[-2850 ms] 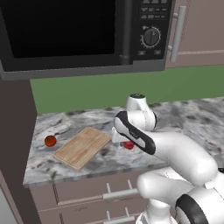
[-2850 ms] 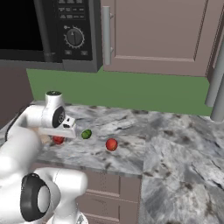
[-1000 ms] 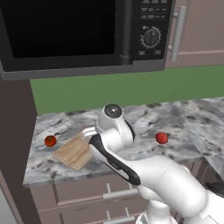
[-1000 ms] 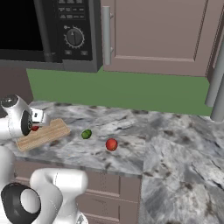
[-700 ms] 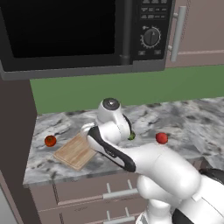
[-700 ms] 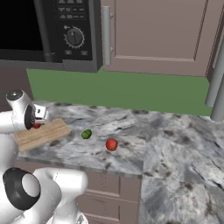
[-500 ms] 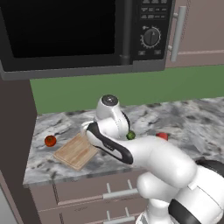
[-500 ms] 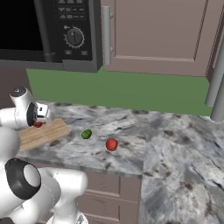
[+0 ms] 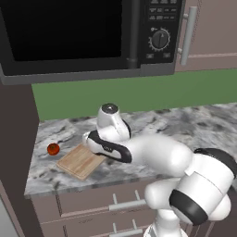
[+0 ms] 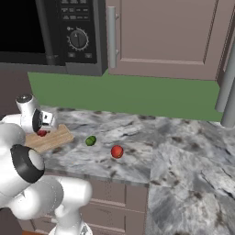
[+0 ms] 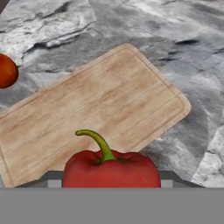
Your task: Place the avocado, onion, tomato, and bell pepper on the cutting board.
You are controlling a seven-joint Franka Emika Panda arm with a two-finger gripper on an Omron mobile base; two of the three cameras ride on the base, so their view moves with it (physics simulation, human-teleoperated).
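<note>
The arm reached from the base out to its left and bent down over the board (image 9: 79, 161), its wrist folded low. The gripper (image 10: 42, 131) hung just above the board's near edge, pointing down at the wood, its jaws closed on a red pepper (image 11: 109, 170) with a green stem, held clear of the board's surface

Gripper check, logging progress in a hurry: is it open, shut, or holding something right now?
Gripper: shut on the red bell pepper with a green stem, held above the light-tan wooden cutting board.
</note>
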